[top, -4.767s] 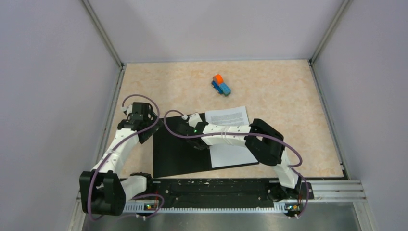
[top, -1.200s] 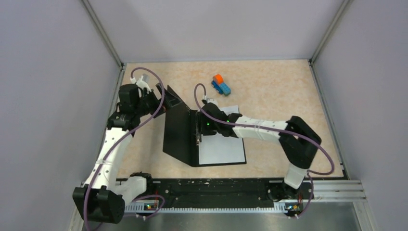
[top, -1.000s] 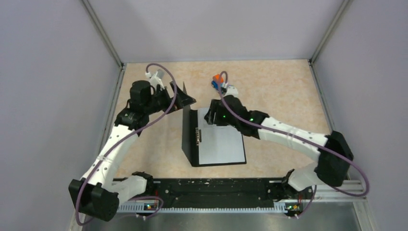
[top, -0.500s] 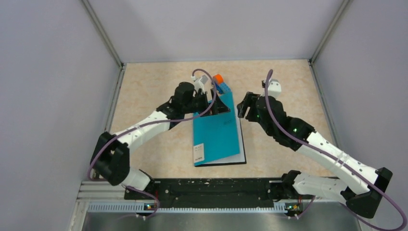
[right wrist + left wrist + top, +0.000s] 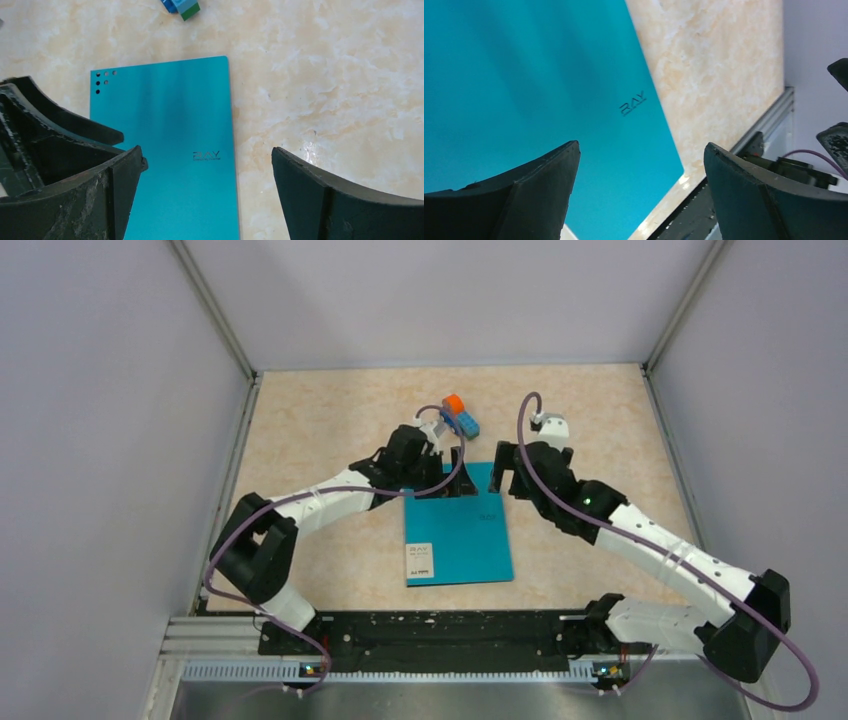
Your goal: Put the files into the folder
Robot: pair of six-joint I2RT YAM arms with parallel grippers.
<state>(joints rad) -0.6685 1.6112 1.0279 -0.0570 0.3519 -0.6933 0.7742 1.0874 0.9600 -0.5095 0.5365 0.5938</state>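
The teal folder (image 5: 458, 530) lies shut and flat in the middle of the table, its white label (image 5: 421, 560) at the near left corner. The files are hidden from view. My left gripper (image 5: 447, 480) hovers open over the folder's far edge, and the teal cover (image 5: 524, 75) fills the left wrist view behind the left gripper (image 5: 640, 150). My right gripper (image 5: 508, 478) stands open at the folder's far right corner. In the right wrist view the right gripper (image 5: 206, 152) straddles the right edge of the folder (image 5: 165, 150) with nothing between the fingers.
A small blue-and-orange toy truck (image 5: 460, 416) sits just beyond the folder, close to both grippers, and shows in the right wrist view as the truck (image 5: 181, 6) at the top edge. The black base rail (image 5: 440, 630) runs along the near edge. Grey walls enclose three sides.
The folder's cover has swung over from standing to lying flat and shut, covering the white sheets. My left gripper followed it rightward and slightly up. My right gripper opened wide and drew back to the right.
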